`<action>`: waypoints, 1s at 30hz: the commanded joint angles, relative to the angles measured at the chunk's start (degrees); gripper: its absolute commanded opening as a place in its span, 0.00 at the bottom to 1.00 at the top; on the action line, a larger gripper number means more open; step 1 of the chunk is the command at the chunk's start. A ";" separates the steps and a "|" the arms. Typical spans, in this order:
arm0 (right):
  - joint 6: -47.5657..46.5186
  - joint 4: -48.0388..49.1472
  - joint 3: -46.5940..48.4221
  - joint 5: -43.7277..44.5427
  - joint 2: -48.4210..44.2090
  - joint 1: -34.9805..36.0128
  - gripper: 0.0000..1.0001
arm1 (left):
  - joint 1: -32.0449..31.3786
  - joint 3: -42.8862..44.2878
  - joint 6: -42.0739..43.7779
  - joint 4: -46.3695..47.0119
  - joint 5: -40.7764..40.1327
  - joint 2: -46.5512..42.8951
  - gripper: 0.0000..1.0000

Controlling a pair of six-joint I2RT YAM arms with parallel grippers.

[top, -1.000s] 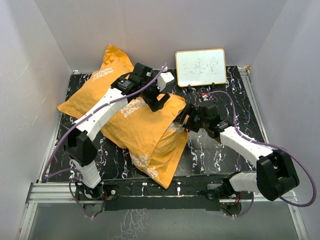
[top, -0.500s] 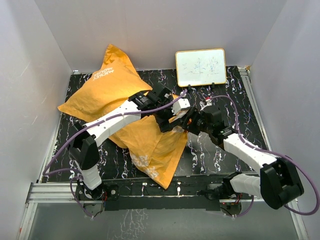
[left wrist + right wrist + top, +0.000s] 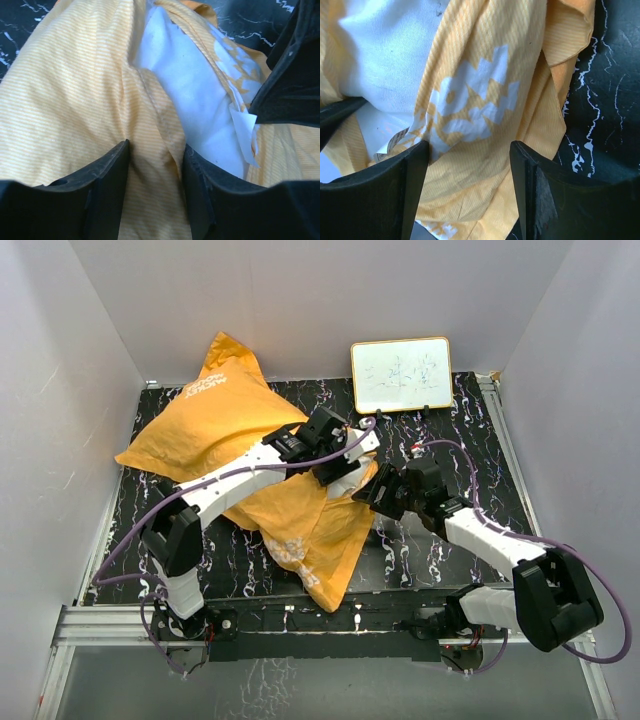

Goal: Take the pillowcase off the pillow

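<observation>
The orange pillowcase point(image 3: 235, 415) lies wrinkled from the back left to the front middle of the table. At its open end the white pillow point(image 3: 195, 100) shows inside, and it also shows in the right wrist view point(image 3: 385, 45). My left gripper point(image 3: 343, 466) is at that open end, its jaws partly open, with a raised fold of the pillowcase point(image 3: 152, 165) between its fingers. My right gripper point(image 3: 372, 490) is just to the right of it, open, with the printed orange edge of the pillowcase point(image 3: 470, 165) lying between its fingers.
A small framed whiteboard point(image 3: 401, 374) stands at the back right. The black marbled table point(image 3: 450, 450) shows to the right of the pillowcase. White walls close in the left, back and right sides.
My left arm moved slightly forward and down at the pillowcase's open end beside the right gripper. The right gripper shifted slightly forward. The pillowcase's front part bunched a little.
</observation>
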 commanded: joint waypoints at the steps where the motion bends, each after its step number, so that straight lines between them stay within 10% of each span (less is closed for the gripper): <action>1: -1.67 0.25 5.22 -1.23 0.26 -0.26 0.68 | 0.41 -1.53 2.23 2.03 -7.54 -6.92 0.41; 26: -4.30 -3.83 10.38 9.01 7.62 -0.92 0.66 | 0.41 5.57 5.59 1.85 -12.29 -12.71 0.22; 30: -3.81 1.54 9.33 3.36 7.55 -0.92 0.65 | 0.29 6.51 1.43 -5.58 -3.47 -10.58 0.56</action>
